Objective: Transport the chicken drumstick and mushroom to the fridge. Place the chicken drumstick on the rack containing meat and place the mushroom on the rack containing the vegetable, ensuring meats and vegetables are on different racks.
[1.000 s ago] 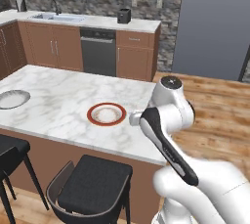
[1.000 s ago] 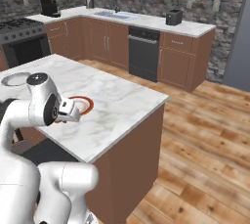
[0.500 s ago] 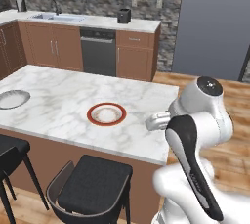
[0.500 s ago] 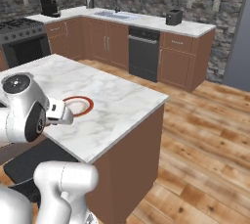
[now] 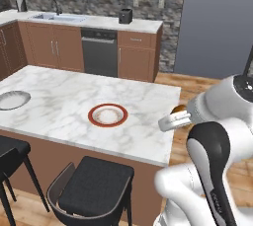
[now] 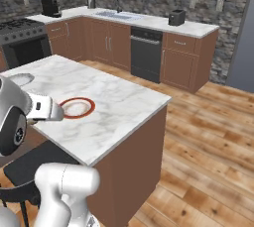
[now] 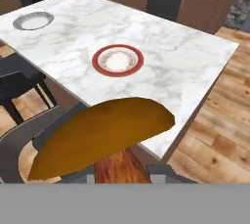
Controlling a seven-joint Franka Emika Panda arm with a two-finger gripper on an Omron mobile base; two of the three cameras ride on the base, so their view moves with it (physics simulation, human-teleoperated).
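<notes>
You are looking at the mushroom lying across the hand view's lower half, pinched in the nearly closed gripper (image 7: 119, 174). At its twelve o'clock, the red-rimmed plate (image 7: 117, 60) is sitting on the marble island (image 7: 190, 56).

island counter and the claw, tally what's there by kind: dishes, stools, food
Dishes: 2, a red-rimmed plate and a grey bowl, both on the island counter.
Stools: 2, a near stool and a second stool.
Food: 1, a mushroom held in the claw.
Total: 5
</notes>
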